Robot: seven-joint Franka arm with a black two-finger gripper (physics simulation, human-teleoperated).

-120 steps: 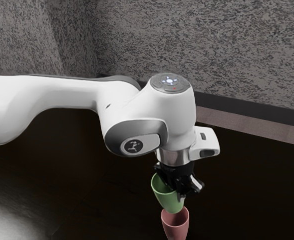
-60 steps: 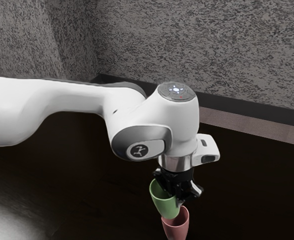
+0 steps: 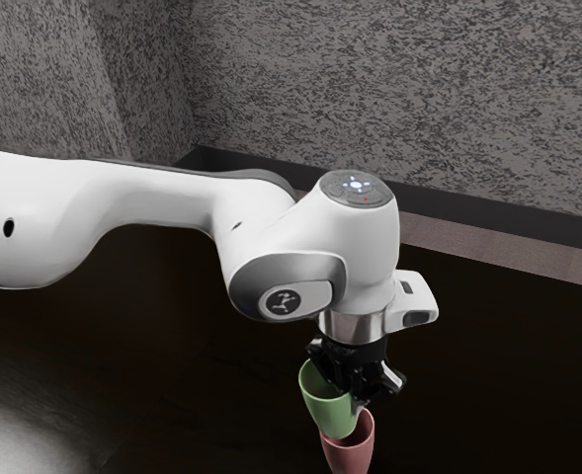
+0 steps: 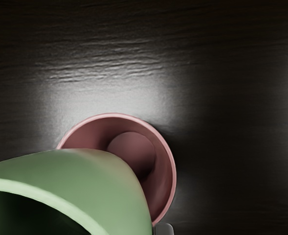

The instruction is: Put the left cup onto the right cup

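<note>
Clearly, the step in hand was the placing itself, and I judged it close to its end. The white arm [image 3: 172, 227] reached in from the exterior view's left and bent down over the table. Its black gripper [image 3: 356, 387] pointed downward, with the fingers closed on the wall of the green cup [image 3: 328, 407]; as far as I could read it, one finger was inside the mouth and one outside. The green cup was held off the table and tilted, its mouth leaning toward the exterior view's left. Its base was at the mouth of the pink cup [image 3: 348, 452], which stood upright on the table just below. Whether the two cups touched, I could not tell. In the wrist view the green cup [image 4: 75, 186] covered one side of the pink cup [image 4: 153, 161], so to my eye they were not well centred.

The next move called, I think, for a small shift to bring the base over the middle of the pink mouth, then a slow lowering before the fingers let go. Released while tilted, the green cup might tip out or push the pink cup over.

Around them were the grey speckled wall [image 3: 419, 79], the dark wooden table [image 3: 488, 375] and a dark ledge [image 3: 468, 209] at the foot of the wall. None of these stood in the way.
</note>
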